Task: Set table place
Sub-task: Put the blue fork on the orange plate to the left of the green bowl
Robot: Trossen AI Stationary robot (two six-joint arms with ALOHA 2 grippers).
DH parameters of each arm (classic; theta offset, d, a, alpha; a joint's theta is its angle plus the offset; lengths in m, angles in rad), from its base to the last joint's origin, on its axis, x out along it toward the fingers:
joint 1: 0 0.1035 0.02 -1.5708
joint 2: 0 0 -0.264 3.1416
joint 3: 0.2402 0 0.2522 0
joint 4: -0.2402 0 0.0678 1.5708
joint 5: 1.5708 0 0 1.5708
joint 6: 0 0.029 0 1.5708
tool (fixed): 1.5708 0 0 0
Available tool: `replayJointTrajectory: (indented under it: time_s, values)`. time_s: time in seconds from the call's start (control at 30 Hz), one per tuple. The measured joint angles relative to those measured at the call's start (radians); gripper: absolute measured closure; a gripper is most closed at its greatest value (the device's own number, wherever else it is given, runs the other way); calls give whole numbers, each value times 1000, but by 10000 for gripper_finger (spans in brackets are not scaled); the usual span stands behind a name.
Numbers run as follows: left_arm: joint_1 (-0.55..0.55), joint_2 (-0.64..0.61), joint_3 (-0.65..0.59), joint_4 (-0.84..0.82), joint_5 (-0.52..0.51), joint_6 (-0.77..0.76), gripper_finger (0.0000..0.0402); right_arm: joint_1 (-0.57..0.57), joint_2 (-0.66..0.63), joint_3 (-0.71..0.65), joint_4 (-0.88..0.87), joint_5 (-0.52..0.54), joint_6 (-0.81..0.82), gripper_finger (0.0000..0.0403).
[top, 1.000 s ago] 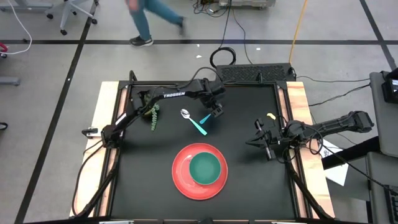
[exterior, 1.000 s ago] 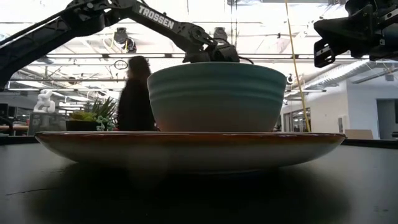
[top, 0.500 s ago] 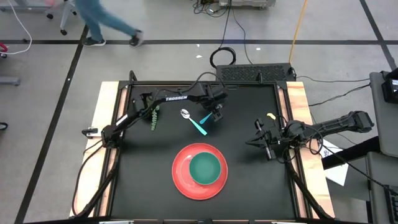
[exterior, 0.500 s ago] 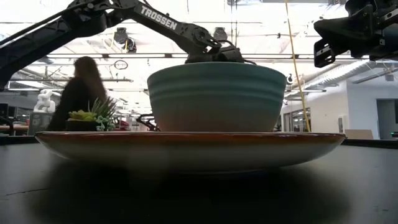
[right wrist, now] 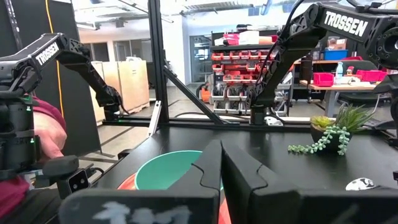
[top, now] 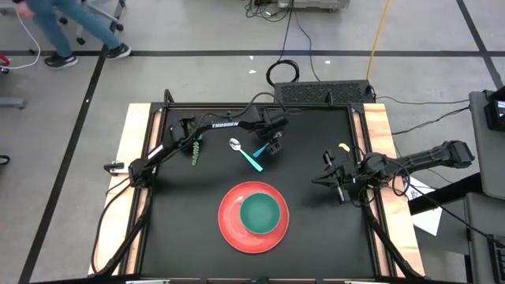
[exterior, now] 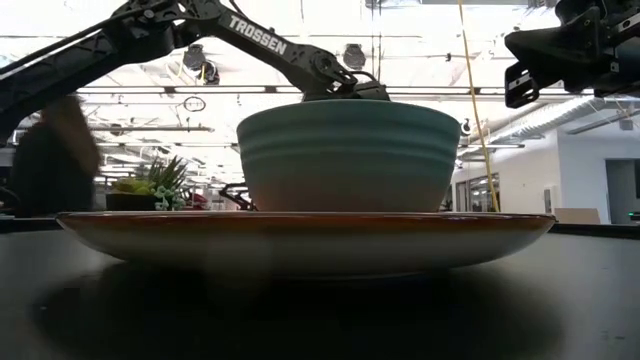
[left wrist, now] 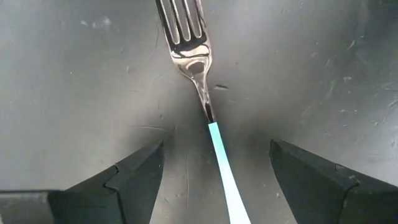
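Left jaws (left wrist: 214,171) wide open astride the fork (left wrist: 199,87), flat on the desk (left wrist: 74,81) behind the plate (top: 230,221). Thin handle — could pinch askew, probably nudging the spoon (top: 235,144) alongside. Right jaws (top: 338,180) closed, empty.

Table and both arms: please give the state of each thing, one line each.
Bowl: upright on the red plate.
Fork: flat on the table, not gripped.
Spoon: lying by the fork.
Left gripper: open, astride the fork's handle.
Right gripper: shut, empty.
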Motion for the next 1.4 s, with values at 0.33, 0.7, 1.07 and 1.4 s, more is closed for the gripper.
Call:
replayJointTrajectory:
  time_s: [0.33,0.7,1.07,1.4]
  values:
    - [-5,0,0,3,11,-1,106,0,0,0,0,0,0,403]
    - [-25,0,-12,5,-49,36,105,0,0,0,1,0,0,403]
    - [-48,14,-13,-1,-75,54,105,0,0,0,7,0,1,403]
    - [-50,13,-13,3,-89,57,105,0,0,0,21,0,8,403]
